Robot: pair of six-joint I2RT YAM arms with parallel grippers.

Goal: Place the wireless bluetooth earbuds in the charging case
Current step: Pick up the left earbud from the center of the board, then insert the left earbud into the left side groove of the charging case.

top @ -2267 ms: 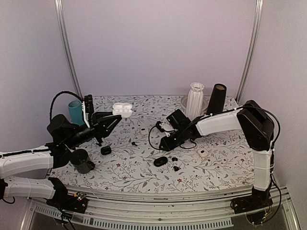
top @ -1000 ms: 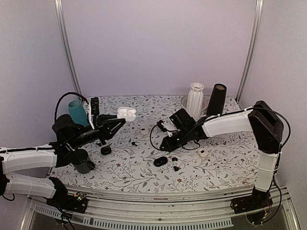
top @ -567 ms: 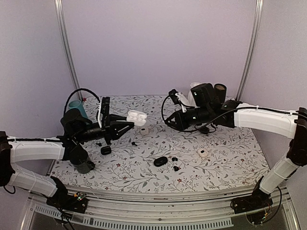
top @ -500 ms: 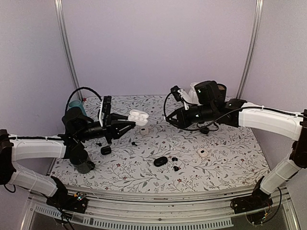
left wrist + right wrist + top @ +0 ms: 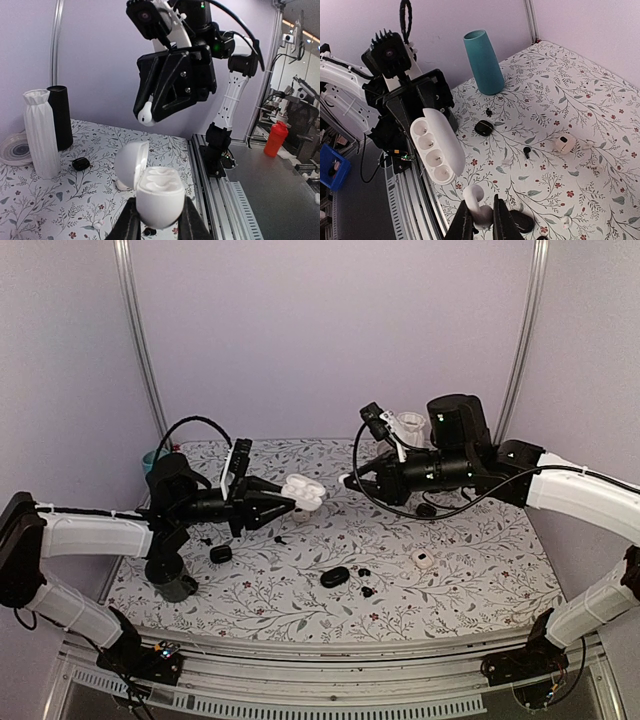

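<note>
Above the flower-patterned table (image 5: pixel 470 570), the left gripper (image 5: pixel 157 222) is clamped on the base of a white charging case (image 5: pixel 159 192), one finger pressed to each side. The case is held clear of the tabletop with its lid hinged open and its moulded hollows exposed.

Facing it, the right gripper (image 5: pixel 479 220) has its fingers (image 5: pixel 465 222) closed almost completely on a white earbud (image 5: pixel 476 200). The stem is pinched between them and the rounded head pokes out past the fingertips.

From the left wrist, the earbud hangs above the open case, close to it but with a clear gap between them. The overhead view shows the same gap between the two grippers, which meet in mid-air over the middle of the table.

Two black earbuds (image 5: pixel 365 581) lie loose on the tabletop toward the near edge, just beside a closed black case (image 5: pixel 335 577) and well away from either gripper.

A teal cup (image 5: pixel 484 62) stands at the table's left side, and a white vase (image 5: pixel 39 132) and a black cylinder (image 5: pixel 60 117) stand at the back right.
</note>
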